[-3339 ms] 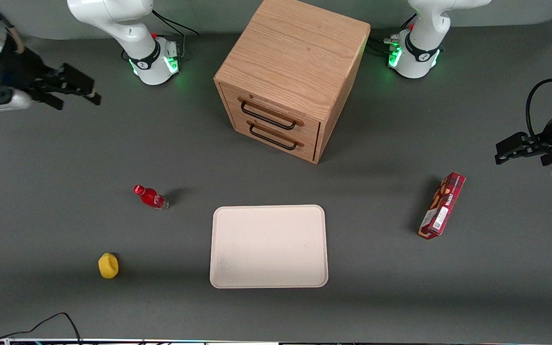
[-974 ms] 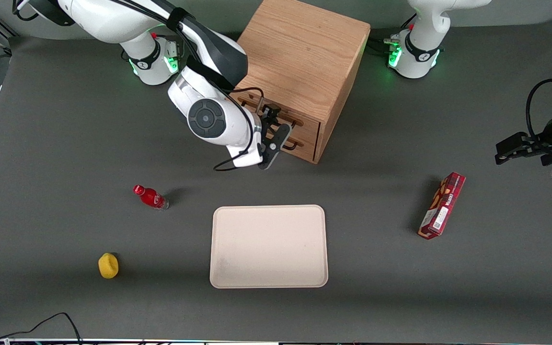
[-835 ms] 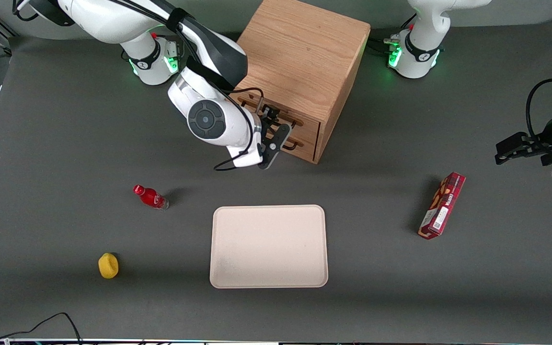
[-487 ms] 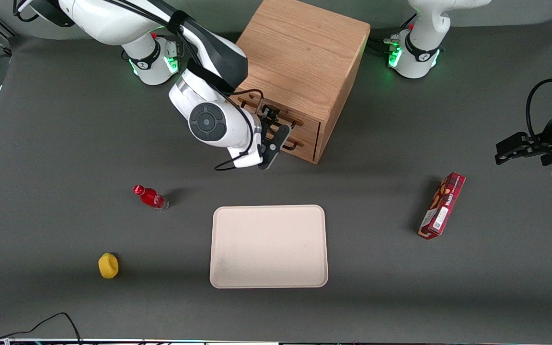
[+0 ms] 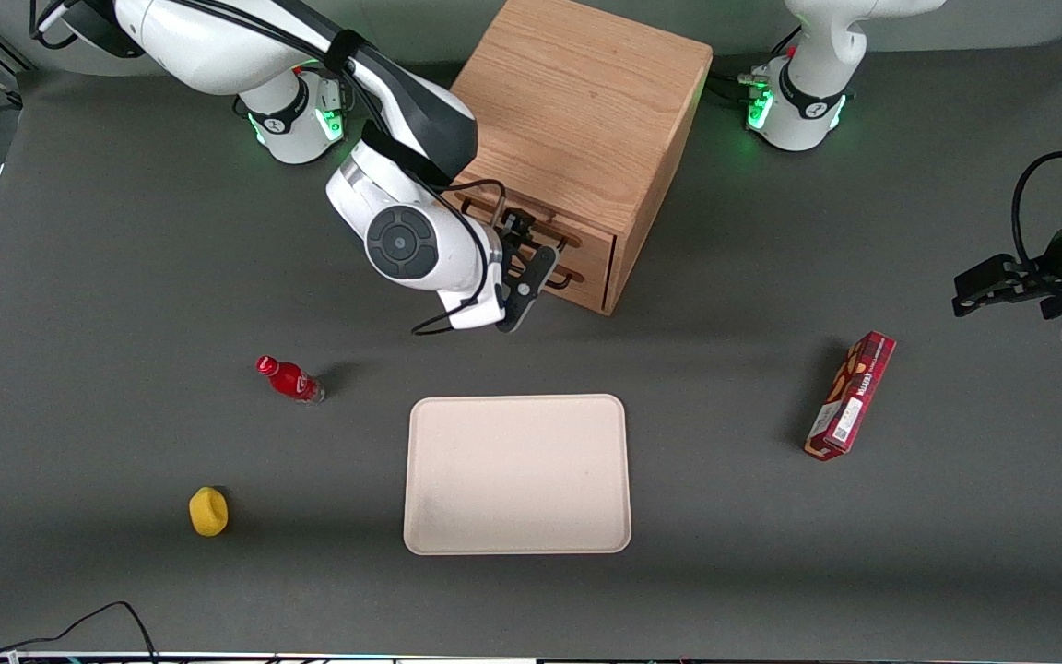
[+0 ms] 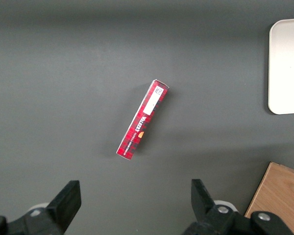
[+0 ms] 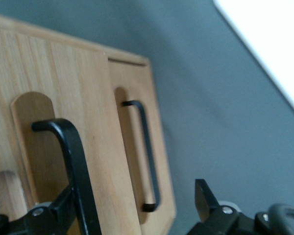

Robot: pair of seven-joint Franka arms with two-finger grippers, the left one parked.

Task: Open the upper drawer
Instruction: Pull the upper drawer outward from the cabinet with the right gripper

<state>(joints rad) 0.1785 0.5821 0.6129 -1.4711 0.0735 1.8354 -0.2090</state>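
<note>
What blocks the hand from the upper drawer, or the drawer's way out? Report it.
Nothing visible. The open hand straddles the upper drawer at its black handle, and the table in front of the drawer is bare up to the tray.

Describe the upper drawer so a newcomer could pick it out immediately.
Find the light oak cabinet standing on the grey table farther from the front camera than the cream tray. Its front carries two stacked drawers with black wire handles. The upper drawer is the top one, just under the cabinet's top; the tool sits right at its handle, while the lower drawer's handle is free.
</note>
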